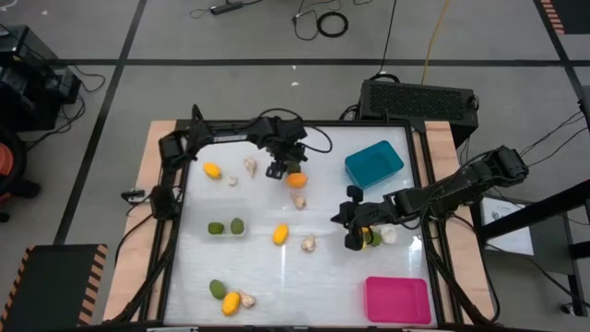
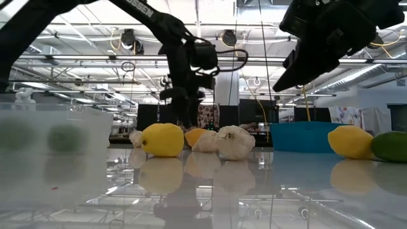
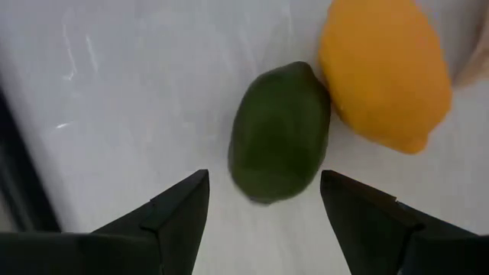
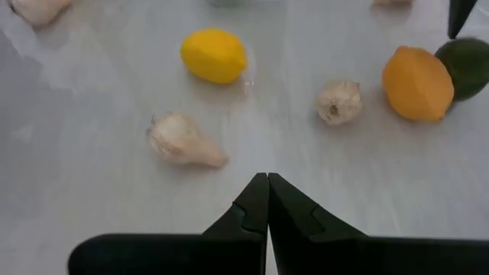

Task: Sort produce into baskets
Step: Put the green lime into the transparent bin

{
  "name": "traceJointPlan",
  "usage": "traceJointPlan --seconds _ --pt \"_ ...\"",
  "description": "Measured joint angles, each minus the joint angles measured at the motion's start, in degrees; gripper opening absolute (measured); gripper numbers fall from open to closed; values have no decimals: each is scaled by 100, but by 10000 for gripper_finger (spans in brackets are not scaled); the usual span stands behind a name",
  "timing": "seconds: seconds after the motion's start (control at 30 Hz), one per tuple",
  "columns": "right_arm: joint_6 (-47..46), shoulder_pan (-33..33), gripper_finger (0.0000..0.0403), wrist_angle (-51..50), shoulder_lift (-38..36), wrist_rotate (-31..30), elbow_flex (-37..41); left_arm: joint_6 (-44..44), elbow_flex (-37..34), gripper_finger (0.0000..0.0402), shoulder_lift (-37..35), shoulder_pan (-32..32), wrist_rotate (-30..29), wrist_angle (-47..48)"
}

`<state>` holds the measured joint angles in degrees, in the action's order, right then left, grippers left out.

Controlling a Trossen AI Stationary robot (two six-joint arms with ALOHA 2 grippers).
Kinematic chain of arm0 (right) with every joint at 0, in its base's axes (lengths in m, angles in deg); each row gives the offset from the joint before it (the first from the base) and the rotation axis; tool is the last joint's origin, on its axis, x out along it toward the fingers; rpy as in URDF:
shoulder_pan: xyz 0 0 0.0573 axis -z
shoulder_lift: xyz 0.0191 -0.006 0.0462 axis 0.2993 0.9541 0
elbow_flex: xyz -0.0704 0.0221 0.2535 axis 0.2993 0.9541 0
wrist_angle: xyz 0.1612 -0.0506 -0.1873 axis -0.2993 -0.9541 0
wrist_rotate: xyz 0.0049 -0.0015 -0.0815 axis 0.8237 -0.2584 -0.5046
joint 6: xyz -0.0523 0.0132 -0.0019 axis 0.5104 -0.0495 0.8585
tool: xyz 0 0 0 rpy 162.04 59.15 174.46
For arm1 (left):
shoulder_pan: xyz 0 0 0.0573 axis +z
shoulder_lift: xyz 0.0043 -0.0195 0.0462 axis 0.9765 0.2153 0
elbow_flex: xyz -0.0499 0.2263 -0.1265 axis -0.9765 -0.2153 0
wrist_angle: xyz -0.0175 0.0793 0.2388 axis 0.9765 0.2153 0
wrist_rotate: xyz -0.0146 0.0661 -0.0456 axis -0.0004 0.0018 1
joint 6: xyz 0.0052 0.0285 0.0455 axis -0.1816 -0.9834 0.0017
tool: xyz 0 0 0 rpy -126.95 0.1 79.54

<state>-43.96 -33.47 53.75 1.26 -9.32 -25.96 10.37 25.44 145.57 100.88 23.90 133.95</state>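
My left gripper (image 3: 263, 198) hangs open, pointing down, at the far middle of the table (image 1: 286, 170). Its fingers stand on either side of a green piece (image 3: 279, 134) without touching it. An orange piece (image 3: 382, 72) lies against the green one on the table (image 1: 296, 180). My right gripper (image 4: 267, 179) is shut and touches nothing, above the table's right half (image 1: 339, 219). The teal basket (image 1: 373, 164) stands at the far right and the pink basket (image 1: 397, 300) at the near right. The clear basket (image 1: 226, 226), left of centre, holds two green pieces.
Loose produce lies scattered: a yellow piece (image 1: 212, 171) and garlic (image 1: 250, 166) at the far left, garlic (image 1: 299, 199), a yellow piece (image 1: 280, 234) and garlic (image 1: 308, 243) in the middle. A green piece (image 1: 217, 290), a yellow piece (image 1: 230, 302) and garlic lie at the near left, and more pieces (image 1: 373, 238) under my right arm.
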Motion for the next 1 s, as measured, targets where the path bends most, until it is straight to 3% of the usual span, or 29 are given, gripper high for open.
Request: traceJointPlan --seconds 0.77,1.0 --pt "-66 0 0 -116 0 -4 1 -275 32 257 448 -46 -83 -178" --pt "-63 -2 0 -121 0 -4 1 -270 32 219 448 -57 -80 -228"
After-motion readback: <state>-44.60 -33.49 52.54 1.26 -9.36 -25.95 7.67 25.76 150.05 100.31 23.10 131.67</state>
